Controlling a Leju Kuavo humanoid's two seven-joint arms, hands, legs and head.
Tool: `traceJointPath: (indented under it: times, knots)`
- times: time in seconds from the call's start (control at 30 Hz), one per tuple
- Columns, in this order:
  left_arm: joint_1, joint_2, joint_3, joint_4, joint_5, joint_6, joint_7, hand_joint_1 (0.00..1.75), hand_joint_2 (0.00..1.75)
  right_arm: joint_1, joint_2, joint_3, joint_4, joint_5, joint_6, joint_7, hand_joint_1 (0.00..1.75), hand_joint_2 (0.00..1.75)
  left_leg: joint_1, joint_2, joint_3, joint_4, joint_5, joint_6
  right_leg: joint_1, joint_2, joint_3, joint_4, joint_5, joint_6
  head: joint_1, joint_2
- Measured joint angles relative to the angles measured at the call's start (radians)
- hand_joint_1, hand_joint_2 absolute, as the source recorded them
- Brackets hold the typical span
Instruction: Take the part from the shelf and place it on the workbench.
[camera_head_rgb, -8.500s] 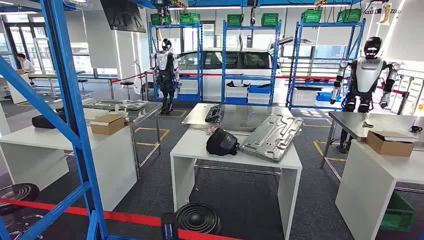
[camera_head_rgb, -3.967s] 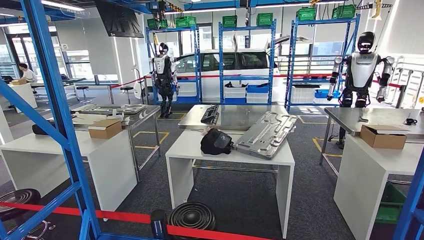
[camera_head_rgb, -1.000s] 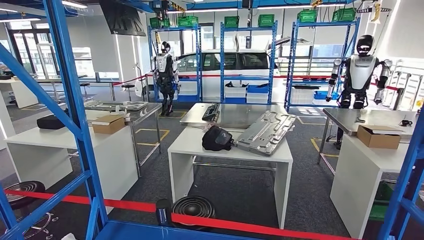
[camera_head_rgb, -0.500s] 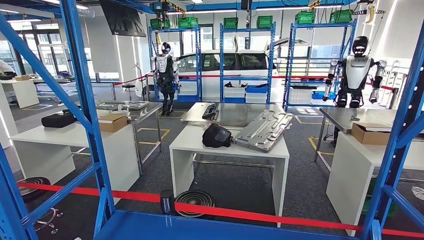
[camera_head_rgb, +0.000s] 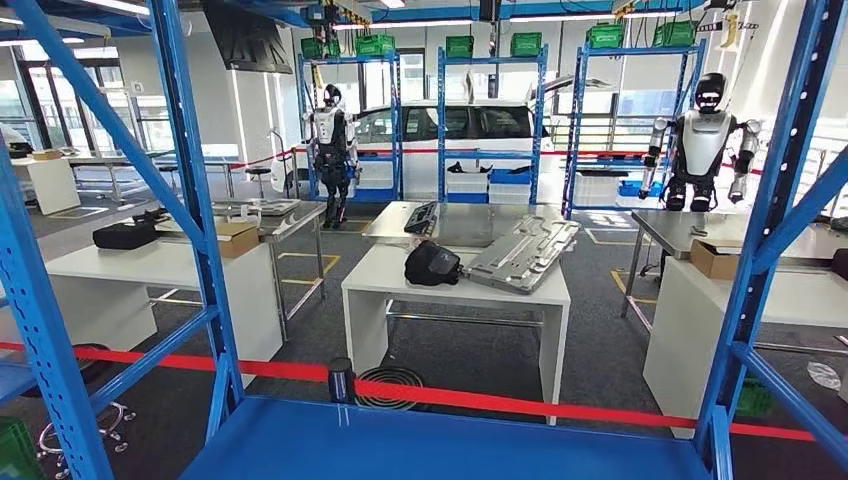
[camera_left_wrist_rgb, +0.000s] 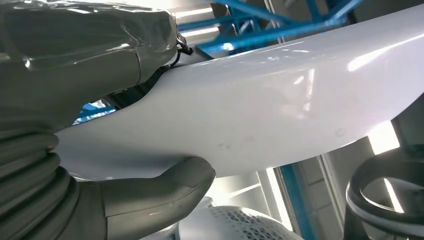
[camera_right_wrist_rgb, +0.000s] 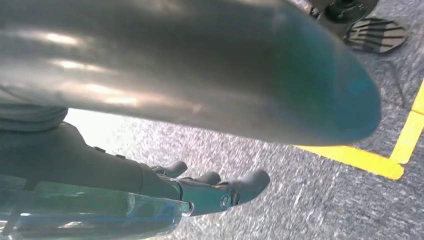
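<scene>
Blue steel shelf uprights frame my head view, with a blue shelf deck at the bottom edge. Beyond a red barrier tape stands a white workbench carrying a black bag and a ribbed grey metal panel. Farther back are more blue racks, a white car and two other humanoid robots.

From my left wrist view, the left hand grips a glossy white part: the thick grey thumb presses one face and the covered fingers wrap the opposite edge, so the part is pinched between them, off the shelf and away from the workbench.

From my right wrist view, the right hand points down at grey carpet with a yellow floor line. Its dark fingers are stretched out and slightly apart, holding nothing. A blurred silver tube crosses close to the lens.
</scene>
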Motion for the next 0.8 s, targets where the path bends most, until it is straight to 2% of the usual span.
traceJointPath:
  times: [0.03,0.07,0.1,0.17,0.2,0.23,0.27,0.3,0.33,0.4,0.43,0.47,0.53,0.57,0.6,0.63,0.67,0.7,0.73,0.77,0.8]
  knots:
    - [-0.002,0.001,-0.005,-0.003,0.001,0.005,0.004,1.75,1.75,0.001,0.0,-0.004,0.0,-0.004,0.0,-0.006,0.0,0.0,0.003,-0.001,-0.004,0.004,-0.003,-0.005,-0.001,-0.002,-0.006,0.0,0.006,-0.009,0.0,-0.001]
    - [-0.004,0.003,-0.009,-0.006,0.002,0.011,0.011,1.75,1.75,0.003,0.0,-0.009,0.0,-0.008,-0.002,-0.012,0.0,0.0,0.005,-0.004,-0.01,0.017,-0.023,-0.012,-0.003,-0.004,-0.014,0.0,0.016,-0.019,-0.001,-0.001]
    - [-0.006,0.005,-0.014,-0.01,0.005,0.018,0.017,1.75,1.75,0.004,0.0,-0.013,0.001,-0.011,-0.008,-0.019,0.0,0.0,0.008,-0.006,-0.02,0.048,-0.062,-0.018,-0.005,-0.006,-0.025,-0.001,0.027,-0.028,-0.001,-0.001]
    - [-0.008,0.01,-0.022,-0.018,0.01,0.032,0.027,1.75,1.75,0.005,0.0,-0.022,0.001,-0.013,-0.022,-0.026,0.0,0.0,0.012,-0.008,-0.045,0.16,-0.171,-0.029,-0.003,-0.008,-0.048,0.001,0.05,-0.035,-0.004,-0.001]
    - [-0.009,0.012,-0.026,-0.02,0.012,0.037,0.03,1.75,1.75,0.007,0.0,-0.025,0.001,-0.013,-0.029,-0.027,0.0,0.0,0.014,-0.008,-0.055,0.224,-0.207,-0.033,-0.002,-0.008,-0.061,0.001,0.062,-0.035,-0.005,-0.001]
    - [-0.009,0.016,-0.029,-0.021,0.012,0.043,0.031,1.75,1.75,0.009,0.0,-0.028,0.001,-0.013,-0.034,-0.026,0.0,0.0,0.016,-0.008,-0.054,0.27,-0.22,-0.034,-0.001,-0.008,-0.076,0.002,0.074,-0.034,-0.006,-0.001]
    - [-0.009,0.02,-0.032,-0.021,0.012,0.047,0.033,1.75,1.75,0.011,0.0,-0.031,0.001,-0.012,-0.037,-0.024,0.0,0.0,0.017,-0.008,-0.04,0.287,-0.212,-0.033,0.0,-0.008,-0.091,0.003,0.086,-0.032,-0.006,-0.001]
    - [-0.009,0.023,-0.034,-0.021,0.011,0.05,0.033,1.75,1.75,0.013,0.0,-0.033,0.001,-0.011,-0.039,-0.022,0.0,0.0,0.016,-0.009,-0.01,0.27,-0.19,-0.03,0.001,-0.008,-0.105,0.004,0.097,-0.03,-0.007,-0.001]
    - [-0.01,0.025,-0.036,-0.021,0.01,0.05,0.033,1.75,1.75,0.015,0.0,-0.034,0.001,-0.01,-0.042,-0.021,0.0,0.0,0.015,-0.01,0.04,0.214,-0.167,-0.024,0.002,-0.007,-0.116,0.004,0.107,-0.029,-0.007,-0.001]
    - [-0.011,0.029,-0.04,-0.024,0.008,0.043,0.027,1.75,1.75,0.018,0.001,-0.037,0.001,-0.014,-0.05,-0.021,0.0,0.0,0.01,-0.013,0.148,0.065,-0.166,-0.007,0.004,-0.006,-0.131,0.003,0.126,-0.022,-0.007,-0.001]
    - [-0.012,0.03,-0.042,-0.025,0.008,0.037,0.023,1.75,1.75,0.02,0.0,-0.041,0.001,-0.019,-0.055,-0.023,0.0,0.0,0.005,-0.015,0.184,0.009,-0.173,0.0,0.004,-0.006,-0.134,0.001,0.135,-0.016,-0.006,-0.001]
    - [-0.012,0.032,-0.043,-0.026,0.007,0.031,0.017,1.75,1.75,0.022,-0.001,-0.045,0.002,-0.024,-0.059,-0.025,0.0,0.0,0.0,-0.015,0.197,-0.019,-0.182,0.006,0.001,-0.006,-0.135,-0.002,0.144,-0.008,-0.007,-0.001]
    - [-0.014,0.034,-0.046,-0.025,0.004,0.019,0.005,1.75,1.75,0.027,-0.003,-0.054,0.005,-0.032,-0.067,-0.033,0.0,0.0,-0.004,-0.013,0.189,-0.035,-0.164,0.018,-0.003,-0.007,-0.136,-0.009,0.16,0.005,-0.008,-0.001]
    - [-0.015,0.035,-0.047,-0.025,0.002,0.015,0.0,1.75,1.75,0.029,-0.004,-0.059,0.008,-0.035,-0.071,-0.039,0.0,0.0,-0.003,-0.012,0.183,-0.045,-0.149,0.026,-0.003,-0.007,-0.142,-0.003,0.15,0.005,-0.008,-0.001]
    - [-0.016,0.036,-0.049,-0.025,0.0,0.011,-0.004,1.75,1.75,0.032,-0.005,-0.062,0.01,-0.037,-0.075,-0.044,0.0,0.0,-0.001,-0.01,0.174,-0.054,-0.131,0.034,-0.001,-0.006,-0.153,0.02,0.123,0.0,-0.006,-0.001]
    - [-0.017,0.037,-0.05,-0.025,-0.001,0.009,-0.007,1.75,1.75,0.035,-0.007,-0.065,0.012,-0.039,-0.079,-0.048,0.0,0.0,0.001,-0.009,0.162,-0.061,-0.113,0.04,0.0,-0.006,-0.168,0.064,0.078,-0.008,-0.004,-0.001]
    - [-0.017,0.037,-0.052,-0.024,-0.002,0.008,-0.008,1.75,1.75,0.037,-0.009,-0.068,0.013,-0.04,-0.081,-0.05,0.0,0.0,-0.001,-0.009,0.146,-0.061,-0.099,0.044,0.001,-0.006,-0.185,0.124,0.027,-0.015,-0.003,-0.001]
    - [-0.017,0.038,-0.053,-0.024,-0.003,0.008,-0.009,1.75,1.75,0.038,-0.01,-0.07,0.014,-0.041,-0.083,-0.051,0.0,0.0,-0.002,-0.008,0.129,-0.06,-0.084,0.044,0.001,-0.006,-0.2,0.19,-0.012,-0.016,-0.001,-0.001]
    - [-0.016,0.039,-0.055,-0.024,-0.003,0.008,-0.01,1.75,1.75,0.039,-0.012,-0.072,0.015,-0.041,-0.084,-0.052,0.0,0.0,-0.002,-0.008,0.112,-0.058,-0.07,0.043,0.001,-0.006,-0.207,0.246,-0.03,-0.011,0.0,-0.001]
    - [-0.016,0.04,-0.056,-0.024,-0.003,0.008,-0.01,1.75,1.75,0.039,-0.012,-0.073,0.016,-0.041,-0.085,-0.053,0.0,0.0,-0.003,-0.006,0.093,-0.056,-0.057,0.042,0.0,-0.006,-0.203,0.279,-0.026,0.0,0.0,-0.001]
    - [-0.015,0.041,-0.056,-0.023,-0.003,0.008,-0.01,1.75,1.75,0.039,-0.012,-0.075,0.016,-0.041,-0.086,-0.054,0.0,0.0,-0.003,-0.005,0.073,-0.052,-0.045,0.039,-0.002,-0.006,-0.184,0.281,-0.004,0.013,0.001,-0.001]
